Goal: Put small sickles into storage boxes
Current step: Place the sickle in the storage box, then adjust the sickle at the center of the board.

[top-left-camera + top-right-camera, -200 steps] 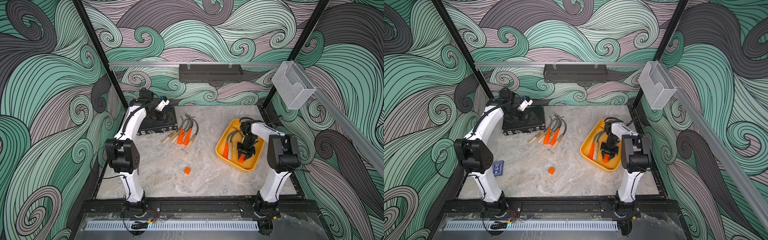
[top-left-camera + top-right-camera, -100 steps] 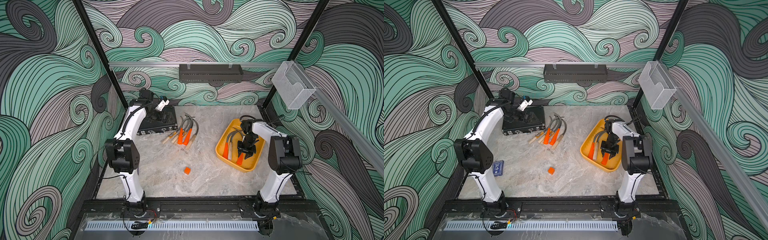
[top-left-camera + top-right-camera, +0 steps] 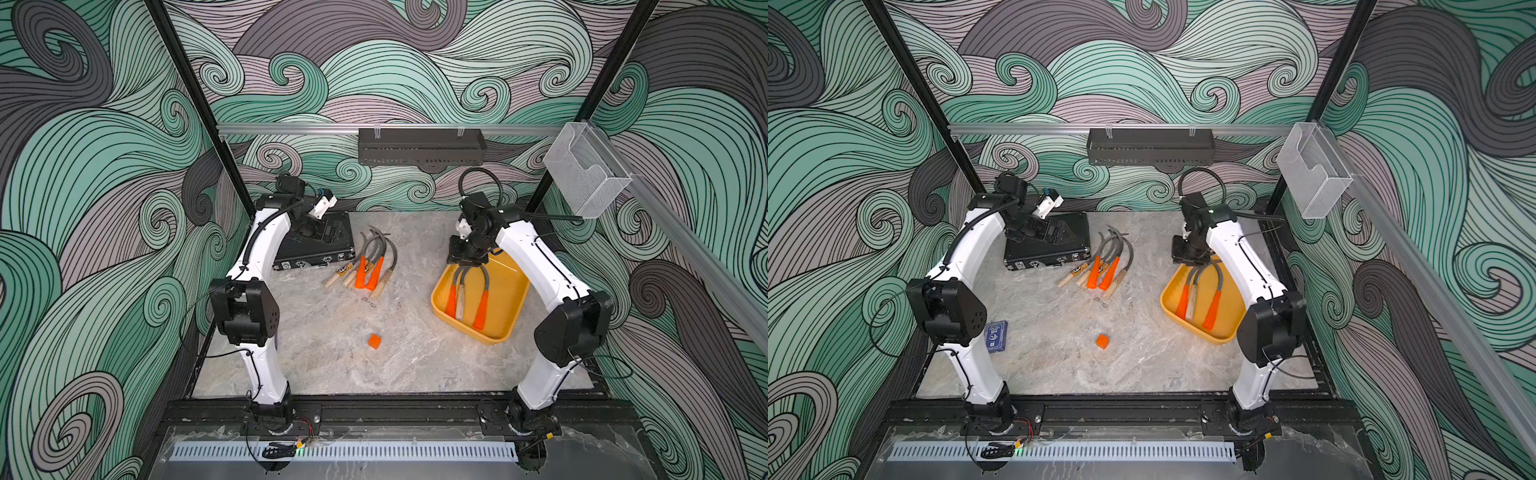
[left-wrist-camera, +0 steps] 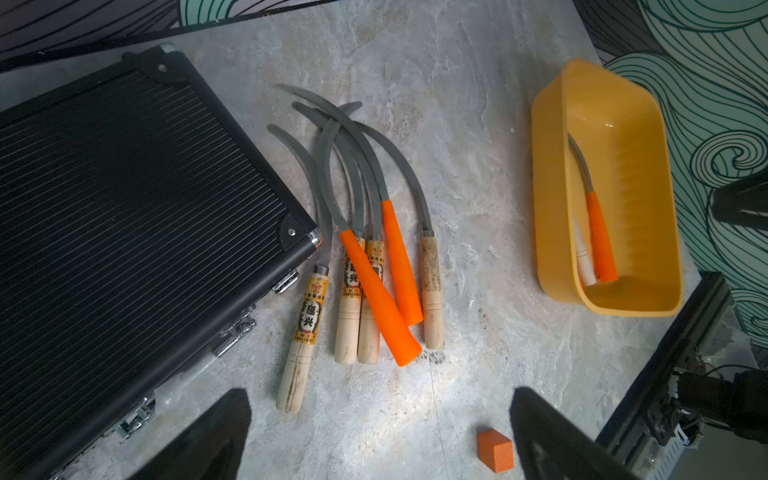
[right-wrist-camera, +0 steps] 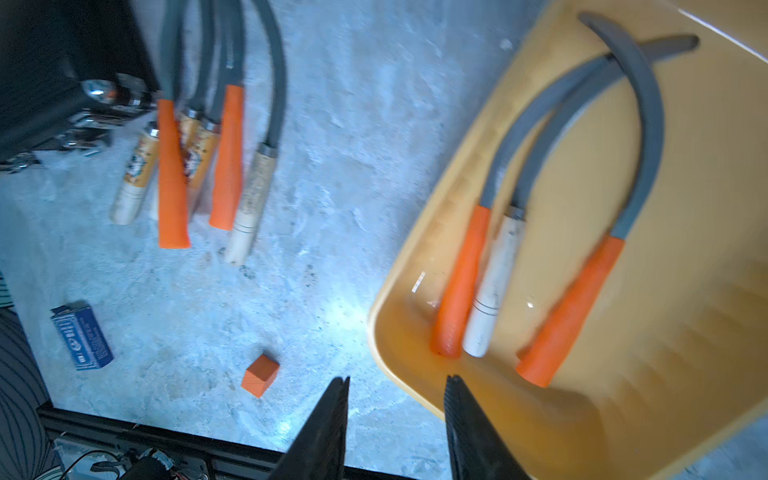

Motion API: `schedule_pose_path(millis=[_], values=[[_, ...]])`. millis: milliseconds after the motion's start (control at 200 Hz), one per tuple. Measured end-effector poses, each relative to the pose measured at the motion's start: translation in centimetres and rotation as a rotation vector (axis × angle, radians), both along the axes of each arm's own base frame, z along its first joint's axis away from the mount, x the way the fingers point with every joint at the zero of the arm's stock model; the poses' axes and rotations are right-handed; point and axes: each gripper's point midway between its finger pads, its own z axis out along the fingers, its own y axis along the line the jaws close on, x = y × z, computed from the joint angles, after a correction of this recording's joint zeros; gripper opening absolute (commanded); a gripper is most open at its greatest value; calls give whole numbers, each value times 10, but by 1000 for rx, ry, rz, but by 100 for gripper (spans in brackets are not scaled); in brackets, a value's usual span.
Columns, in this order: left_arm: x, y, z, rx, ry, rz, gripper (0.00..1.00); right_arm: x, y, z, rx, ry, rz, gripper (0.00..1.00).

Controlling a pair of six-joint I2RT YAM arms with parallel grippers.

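Observation:
Three small sickles (image 3: 465,291) lie in the yellow storage box (image 3: 509,299): two with orange handles and one with a pale handle (image 5: 494,286). Several more small sickles (image 3: 370,266) lie piled on the table beside the black case, seen close in the left wrist view (image 4: 374,257). My right gripper (image 3: 465,259) hangs above the far end of the box, open, with nothing between its fingers; the right wrist view (image 5: 395,386) shows the gap over the box's rim (image 5: 399,374). My left gripper (image 4: 378,415) hovers over the case, wide open and empty.
A black ribbed case (image 3: 316,249) lies at the back left. A small orange cube (image 3: 374,341) sits mid-table and a blue card box (image 3: 995,336) near the left arm. On the walls hang a black shelf (image 3: 419,145) and a clear bin (image 3: 582,178).
My right gripper has risen out of the box and drawn back toward its far end. The orange-handled sickle that was beneath it stays in the box. The left arm has not moved.

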Motion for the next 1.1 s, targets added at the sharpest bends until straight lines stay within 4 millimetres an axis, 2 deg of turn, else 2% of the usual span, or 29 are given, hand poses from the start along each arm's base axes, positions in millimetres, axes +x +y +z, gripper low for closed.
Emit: schedule_pose_path(millis=[200, 430, 735, 896, 1101], values=[[-1, 3, -2, 1, 6, 7, 97, 15, 58, 2, 38, -29, 117, 40], [-6, 7, -5, 19, 15, 17, 97, 16, 98, -9, 38, -30, 219, 39], [-30, 15, -14, 39, 46, 23, 97, 10, 128, -41, 8, 27, 290, 42], [-29, 15, -14, 42, 35, 22, 98, 13, 137, -59, 13, 71, 281, 46], [-25, 15, -12, 43, 12, 20, 99, 7, 146, -89, -5, 138, 293, 47]])
